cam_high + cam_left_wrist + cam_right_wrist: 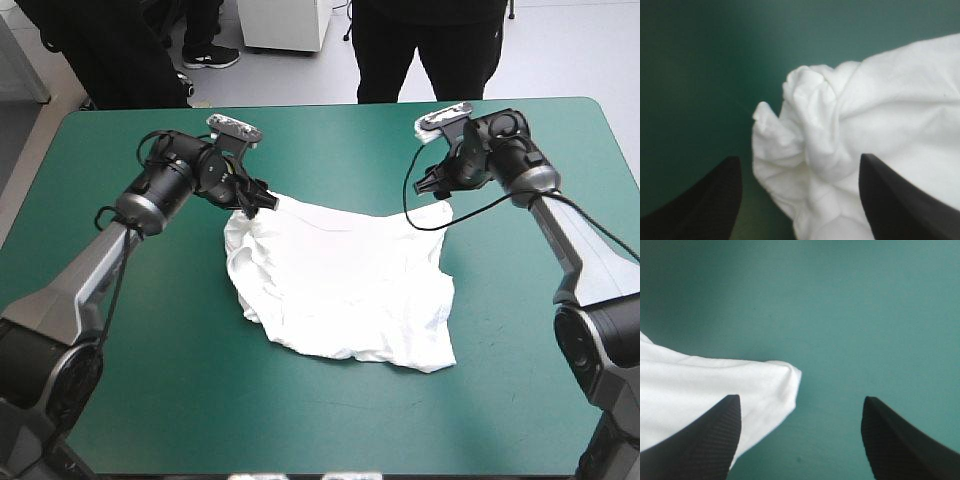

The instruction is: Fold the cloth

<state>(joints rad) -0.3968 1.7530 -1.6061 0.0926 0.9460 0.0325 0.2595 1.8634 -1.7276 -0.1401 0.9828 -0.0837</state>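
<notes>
The white T-shirt (345, 285) lies spread but rumpled in the middle of the teal-green table, its left side bunched into folds. My left gripper (262, 201) hovers at the shirt's far left corner, open, with a crumpled knot of the T-shirt (840, 145) lying between and ahead of its fingers (710, 200). Over the far right corner is my right gripper (436, 186), open too. A rounded corner of the T-shirt (715, 390) reaches under one of its fingers (700, 442), and bare cover shows under the other.
Bare teal-green table (120, 380) surrounds the shirt on all sides, with wide room toward the near edge and both side edges.
</notes>
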